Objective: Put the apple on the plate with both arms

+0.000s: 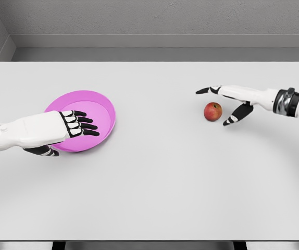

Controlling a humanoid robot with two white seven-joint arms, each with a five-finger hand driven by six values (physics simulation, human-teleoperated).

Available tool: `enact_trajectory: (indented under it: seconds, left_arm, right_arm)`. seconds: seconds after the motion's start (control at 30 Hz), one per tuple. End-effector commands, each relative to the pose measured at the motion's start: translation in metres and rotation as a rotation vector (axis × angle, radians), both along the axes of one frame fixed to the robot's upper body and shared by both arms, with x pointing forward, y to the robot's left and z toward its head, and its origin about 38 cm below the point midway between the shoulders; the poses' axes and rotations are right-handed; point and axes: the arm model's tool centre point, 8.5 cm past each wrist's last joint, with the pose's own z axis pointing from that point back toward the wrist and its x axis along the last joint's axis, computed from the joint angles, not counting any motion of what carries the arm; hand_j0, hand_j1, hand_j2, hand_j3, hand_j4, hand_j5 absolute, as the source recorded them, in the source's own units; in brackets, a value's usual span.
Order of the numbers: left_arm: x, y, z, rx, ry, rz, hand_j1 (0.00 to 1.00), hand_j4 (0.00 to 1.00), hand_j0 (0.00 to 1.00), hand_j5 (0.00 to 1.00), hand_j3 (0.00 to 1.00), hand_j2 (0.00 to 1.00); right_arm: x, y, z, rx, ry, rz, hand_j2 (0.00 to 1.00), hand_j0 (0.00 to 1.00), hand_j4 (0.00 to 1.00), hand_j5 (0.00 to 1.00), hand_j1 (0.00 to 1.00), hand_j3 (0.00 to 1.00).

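Here, seen from the robot's head: a wide white table (154,182) under a grey wall. Left of centre, a pink plate (100,104) with a raised rim. Over its near left edge, the left hand (69,126), palm down, dark-tipped fingers (84,120) stretched flat and relaxed, holding nothing; whether resting on the rim or hovering just above, cannot tell. Well apart on the right, a small red apple (213,111), lying on the bare table, not lifted. Just beside it, the right hand (233,101), reaching in from the right edge, spread wide and empty, with one digit pointing left behind the fruit and another (235,116) angled down on its right side. Apparently no contact yet, though the gap is narrow.

Likely step in hand: closing on the apple. Best done by bringing the open right hand further left so the fruit sits squarely between the opposing digits, then closing evenly from both sides. Round and smooth, so probably prone to rolling away from a one-sided nudge. Worth keeping the left hand steadying the plate, yet clear of its middle, leaving room for the drop.
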Motion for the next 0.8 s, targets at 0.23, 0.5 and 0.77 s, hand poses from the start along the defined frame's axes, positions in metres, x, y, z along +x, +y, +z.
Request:
enact_trajectory:
  seconds: [0.23,0.5,0.77]
  left_arm:
    - [0.0001,0.0003,0.0006,-0.003,0.001,0.002,1.0,1.0,1.0,1.0,1.0,1.0]
    - [0.0,0.0004,0.0002,0.001,0.004,0.002,1.0,1.0,1.0,1.0,1.0,1.0]
    - [0.0003,0.0004,0.0006,0.002,0.003,0.002,1.0,1.0,1.0,1.0,1.0,1.0]
  right_arm:
    - [0.003,0.0023,-0.0116,-0.018,0.018,-0.012,0.99,0.99,0.99,0.99,0.99,0.99]
    - [0.0067,0.0058,-0.0118,-0.027,0.015,-0.012,0.96,0.96,0.96,0.96,0.96,0.96]
    - [0.0071,0.007,-0.01,-0.031,0.005,-0.001,0.85,0.85,0.85,0.85,0.85,0.85]
